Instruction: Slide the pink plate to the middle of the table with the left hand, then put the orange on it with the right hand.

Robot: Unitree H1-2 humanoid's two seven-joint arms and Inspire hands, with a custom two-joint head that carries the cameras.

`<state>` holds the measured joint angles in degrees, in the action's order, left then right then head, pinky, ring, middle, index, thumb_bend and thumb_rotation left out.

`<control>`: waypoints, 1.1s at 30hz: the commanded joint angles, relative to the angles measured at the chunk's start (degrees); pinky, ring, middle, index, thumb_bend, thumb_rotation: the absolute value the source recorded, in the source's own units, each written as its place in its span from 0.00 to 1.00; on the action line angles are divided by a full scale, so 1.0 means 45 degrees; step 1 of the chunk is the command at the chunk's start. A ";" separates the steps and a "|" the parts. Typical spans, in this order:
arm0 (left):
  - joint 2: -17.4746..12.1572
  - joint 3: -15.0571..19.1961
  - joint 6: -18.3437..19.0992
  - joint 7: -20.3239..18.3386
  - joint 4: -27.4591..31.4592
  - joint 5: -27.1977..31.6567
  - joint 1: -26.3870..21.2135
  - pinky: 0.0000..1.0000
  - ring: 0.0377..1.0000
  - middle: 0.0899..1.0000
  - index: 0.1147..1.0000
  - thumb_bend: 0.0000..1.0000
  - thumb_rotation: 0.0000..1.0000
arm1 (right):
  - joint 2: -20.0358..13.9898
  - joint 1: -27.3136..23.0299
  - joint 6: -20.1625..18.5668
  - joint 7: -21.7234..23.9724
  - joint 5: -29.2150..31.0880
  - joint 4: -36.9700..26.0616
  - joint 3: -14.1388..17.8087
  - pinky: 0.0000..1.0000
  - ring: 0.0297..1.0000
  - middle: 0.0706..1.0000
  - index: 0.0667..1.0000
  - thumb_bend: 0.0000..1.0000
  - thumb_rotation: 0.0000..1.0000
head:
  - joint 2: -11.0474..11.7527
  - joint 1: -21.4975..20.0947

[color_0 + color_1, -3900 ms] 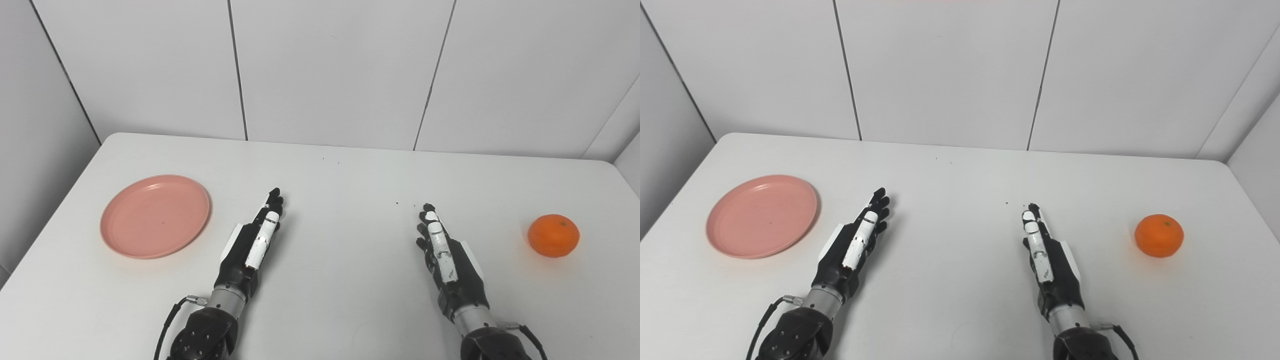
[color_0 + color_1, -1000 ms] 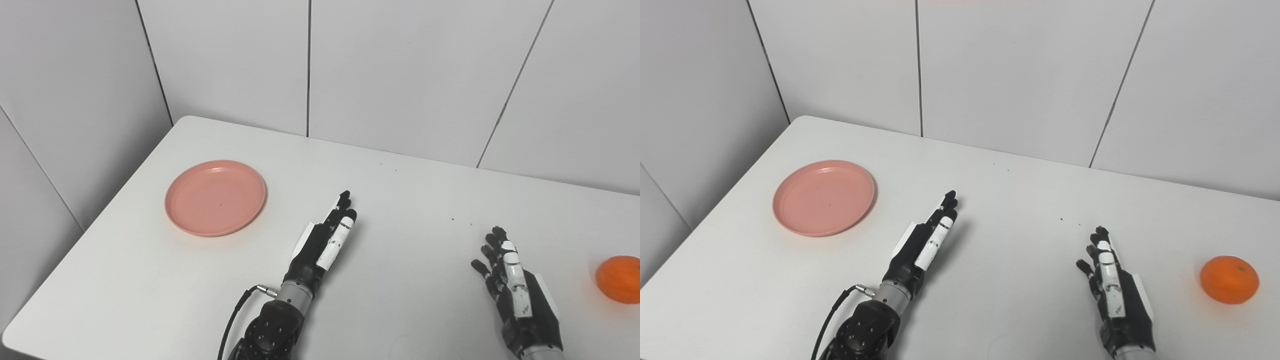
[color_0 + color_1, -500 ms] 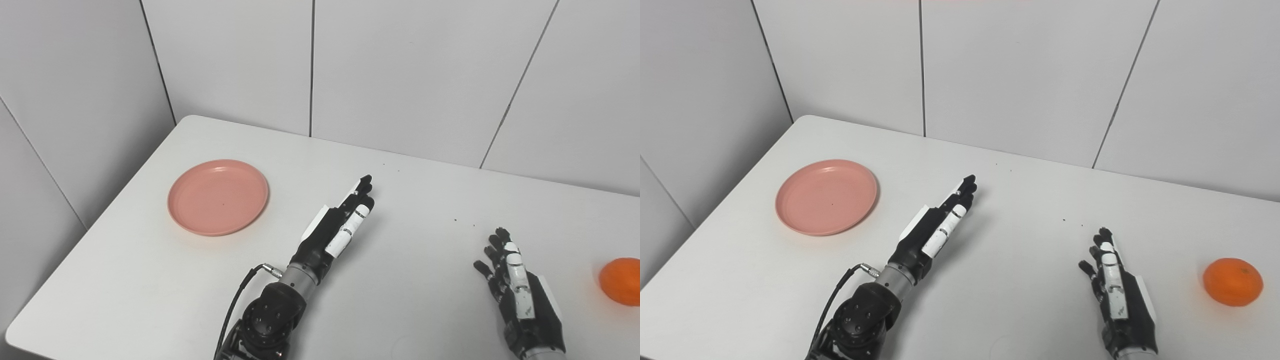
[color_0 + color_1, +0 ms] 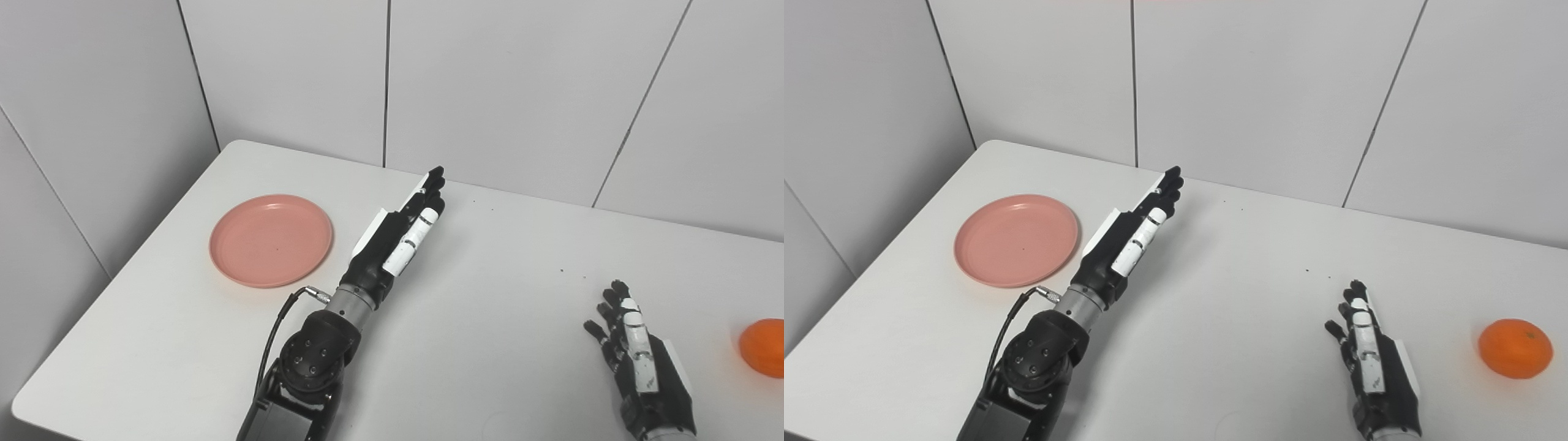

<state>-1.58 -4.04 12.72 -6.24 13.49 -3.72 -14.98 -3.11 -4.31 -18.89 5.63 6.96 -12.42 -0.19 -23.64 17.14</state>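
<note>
While neither step is done, pink plate [image 4: 1016,239] sits untouched near the table's [image 4: 1225,343] left edge, left hand [image 4: 1127,242] raised beside it, fingers extended, empty; right hand [image 4: 1375,367] splayed, empty; orange [image 4: 1515,348] far right.

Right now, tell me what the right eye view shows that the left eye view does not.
Only the right eye view shows the whole orange. Only the left eye view shows the table's near left corner, while cutting the orange at its right edge. Both show the pink plate, untouched, the left hand raised beside it, and the right hand open.
</note>
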 commanded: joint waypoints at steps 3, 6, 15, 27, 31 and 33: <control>-0.0159 0.0638 -0.0003 0.0170 0.0813 0.0536 -0.0809 1.00 0.99 1.00 1.00 0.45 1.00 | 0.0013 -0.0191 0.0070 0.0006 0.0074 -0.0077 0.0032 1.00 1.00 1.00 1.00 0.20 1.00 | -0.0037 0.0005; -0.0304 0.1092 0.0059 0.0268 0.0954 0.0759 -0.0956 1.00 0.98 0.99 0.98 0.45 1.00 | 0.0019 -0.0162 -0.0018 -0.0022 0.0054 -0.0139 0.0026 1.00 1.00 1.00 1.00 0.19 1.00 | -0.0034 0.0033; -0.0820 0.2270 -0.0350 0.0846 0.0760 0.0887 -0.1167 0.97 0.94 0.95 0.93 0.47 1.00 | -0.0011 -0.0195 -0.0208 -0.0011 0.0078 -0.0142 0.0022 1.00 1.00 1.00 1.00 0.19 1.00 | 0.0012 0.0085; -0.1704 0.3475 -0.0870 0.1354 0.0432 0.1128 -0.1471 0.95 0.94 0.96 0.94 0.42 1.00 | -0.0073 -0.0089 -0.0313 -0.0001 -0.0014 -0.0356 -0.0037 1.00 1.00 1.00 1.00 0.19 1.00 | 0.0101 0.0208; -0.1959 0.3860 -0.0729 0.1670 0.0485 0.1130 -0.1589 0.95 0.94 0.95 0.94 0.41 1.00 | -0.0079 -0.0065 -0.0203 0.0051 0.0028 -0.0331 -0.0042 1.00 1.00 1.00 1.00 0.18 1.00 | 0.0107 0.0222; -0.2155 0.4135 -0.0722 0.1740 0.0528 0.1246 -0.1630 0.94 0.93 0.94 0.93 0.42 1.00 | -0.0048 -0.0074 -0.0218 0.0020 0.0025 -0.0353 -0.0031 1.00 1.00 1.00 1.00 0.18 1.00 | 0.0111 0.0242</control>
<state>-9.51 13.84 10.47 0.52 14.25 1.04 -19.88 -3.23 -4.32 -19.62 5.66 6.85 -12.87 -0.37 -23.12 18.19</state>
